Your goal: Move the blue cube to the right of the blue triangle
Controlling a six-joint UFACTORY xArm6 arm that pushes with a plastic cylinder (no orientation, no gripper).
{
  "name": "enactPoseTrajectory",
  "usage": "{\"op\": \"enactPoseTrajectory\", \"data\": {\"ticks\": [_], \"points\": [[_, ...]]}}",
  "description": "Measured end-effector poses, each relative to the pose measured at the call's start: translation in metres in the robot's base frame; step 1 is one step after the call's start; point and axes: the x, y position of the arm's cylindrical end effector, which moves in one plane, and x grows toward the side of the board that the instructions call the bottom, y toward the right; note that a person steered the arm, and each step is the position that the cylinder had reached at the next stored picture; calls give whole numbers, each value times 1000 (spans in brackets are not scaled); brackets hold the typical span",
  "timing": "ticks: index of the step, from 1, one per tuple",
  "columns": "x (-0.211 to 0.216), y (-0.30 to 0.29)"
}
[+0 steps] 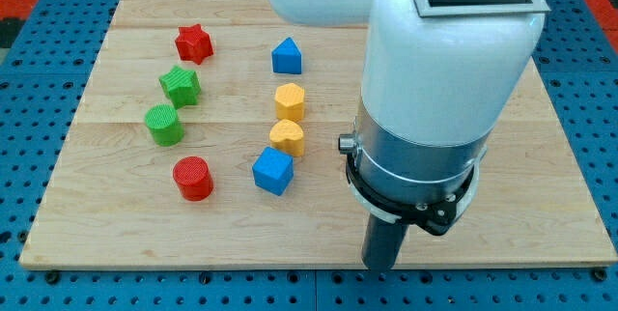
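Sitting left of my tip, the blue cube, well apart.

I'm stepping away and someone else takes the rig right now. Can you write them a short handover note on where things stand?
My tip: near the view's bottom edge, right of and below the blue cube, touching no block.
Blue cube: low in the centre column, just below the yellow heart, which sits under the yellow hexagon.
Blue triangle: top of that column.
Done: nothing visible; the cube is well below the triangle, not to its right.
Left: push the cube up the view, probably skirting the yellow blocks on their right, and stop beside the triangle's right.
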Motion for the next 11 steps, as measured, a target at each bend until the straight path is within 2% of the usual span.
{"op": "enactPoseTrajectory", "data": {"ticks": [3,6,9,11], "points": [[0,-4],[0,-36],[-14,-91],[-32,-91]]}}
